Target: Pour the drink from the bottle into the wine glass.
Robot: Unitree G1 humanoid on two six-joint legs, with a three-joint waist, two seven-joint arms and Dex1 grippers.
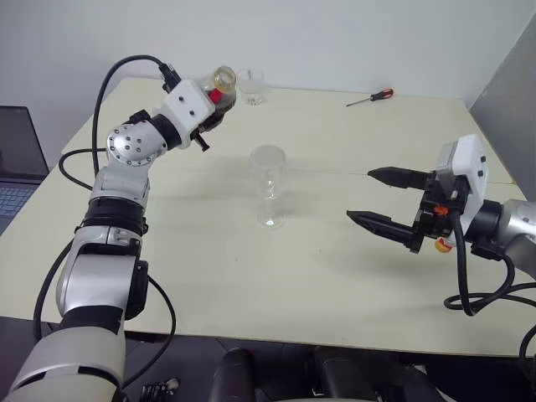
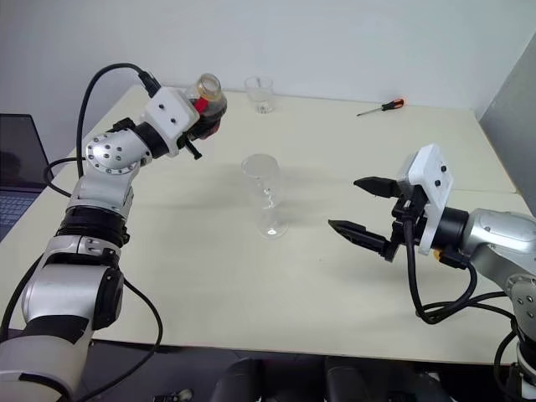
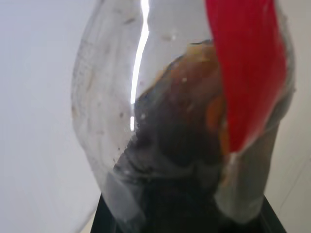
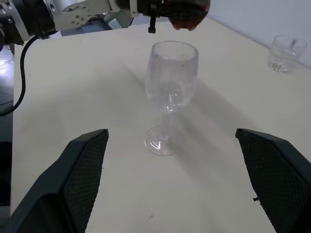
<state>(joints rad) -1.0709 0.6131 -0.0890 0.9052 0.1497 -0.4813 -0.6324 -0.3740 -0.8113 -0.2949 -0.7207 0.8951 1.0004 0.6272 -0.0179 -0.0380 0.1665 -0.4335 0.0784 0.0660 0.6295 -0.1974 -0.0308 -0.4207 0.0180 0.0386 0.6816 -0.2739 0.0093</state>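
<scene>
A pale table (image 1: pixel 335 276) holds an empty wine glass (image 1: pixel 269 186) at its centre. The left end effector (image 1: pixel 214 105), raised at far left, is clenched on the bottle (image 1: pixel 222 86) of dark drink (image 3: pixel 180 141). The right end effector (image 1: pixel 387 199) hangs released at right. Carry the bottle's mouth over the bowl, then tip slowly.

Pale cream table (image 1: pixel 251 276) against a white wall (image 1: pixel 335 38). Short clear tumbler (image 1: pixel 251 86) stands upright near the table's far edge, empty as far as can be seen. Screwdriver (image 1: pixel 371 98), red and black handle, lies flat near the far edge, well apart from the tumbler, shaft pointing toward the table's left. Open laptop (image 1: pixel 15 163) at the far left beside the table, screen dark. Grey panel (image 1: pixel 512 100) stands at the right edge.
</scene>
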